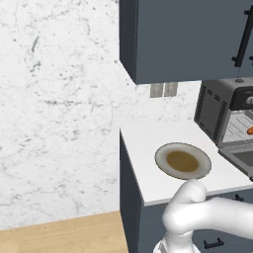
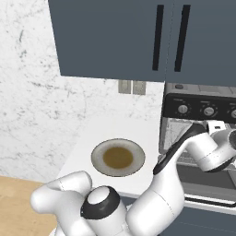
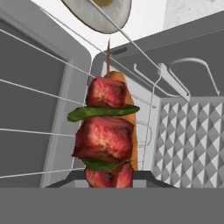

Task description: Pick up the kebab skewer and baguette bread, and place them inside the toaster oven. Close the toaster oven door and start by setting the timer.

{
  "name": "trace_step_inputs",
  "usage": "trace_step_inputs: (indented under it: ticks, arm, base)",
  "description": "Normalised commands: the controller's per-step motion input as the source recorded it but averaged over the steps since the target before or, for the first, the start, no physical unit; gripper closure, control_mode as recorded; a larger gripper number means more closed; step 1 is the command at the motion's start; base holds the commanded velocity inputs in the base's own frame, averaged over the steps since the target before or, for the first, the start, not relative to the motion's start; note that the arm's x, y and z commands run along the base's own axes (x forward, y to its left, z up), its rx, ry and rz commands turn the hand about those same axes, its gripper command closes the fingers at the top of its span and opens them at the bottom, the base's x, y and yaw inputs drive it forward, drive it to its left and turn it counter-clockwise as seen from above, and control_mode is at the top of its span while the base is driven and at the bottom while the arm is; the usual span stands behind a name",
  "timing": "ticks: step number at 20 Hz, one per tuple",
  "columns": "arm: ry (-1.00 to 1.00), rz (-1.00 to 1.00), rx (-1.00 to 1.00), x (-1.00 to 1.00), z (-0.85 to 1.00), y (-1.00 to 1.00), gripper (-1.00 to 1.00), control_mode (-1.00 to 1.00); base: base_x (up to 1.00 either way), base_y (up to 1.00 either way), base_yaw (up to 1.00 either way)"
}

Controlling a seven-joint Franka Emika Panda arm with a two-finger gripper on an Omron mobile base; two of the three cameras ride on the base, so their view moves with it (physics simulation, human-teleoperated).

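Note:
The kebab skewer (image 3: pixel 106 131), red chunks with green slices, lies flat between my gripper's (image 3: pixel 108 181) dark fingertips, which are shut on its one end. Right behind it the orange-brown baguette bread (image 3: pixel 132 144) lies on the wire rack inside the toaster oven (image 1: pixel 217 111). A bit of the loaf (image 1: pixel 250 130) shows through the oven mouth. The toaster oven door (image 1: pixel 239 157) hangs open, folded down toward me. In the right base view my arm reaches into the oven (image 2: pixel 203 110) below its knobs.
A round plate (image 1: pixel 183 160) with a brown centre sits on the white counter (image 1: pixel 143 143) left of the oven. Dark blue wall cupboards (image 2: pixel 115 37) hang above. The counter's left edge drops to a wood floor (image 1: pixel 59 232).

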Motion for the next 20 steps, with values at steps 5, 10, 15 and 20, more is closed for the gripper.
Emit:
trace_step_inputs:
  ticks: [5,10,15,20]
  arm:
    - [0.0,0.0,0.0,0.09,-0.15,0.0,1.0,-1.0]
    - [0.0,0.0,0.0,0.3,-0.02,0.0,1.0,-1.0]
    - [0.0,0.0,0.0,0.05,0.0,0.0,1.0,-1.0]
    - [0.0,0.0,0.0,0.0,0.0,0.0,-1.0,-1.0]
  base:
    - [0.0,0.0,0.0]
    - [0.0,0.0,0.0]
    - [0.0,0.0,0.0]
    - [0.0,0.0,0.0]
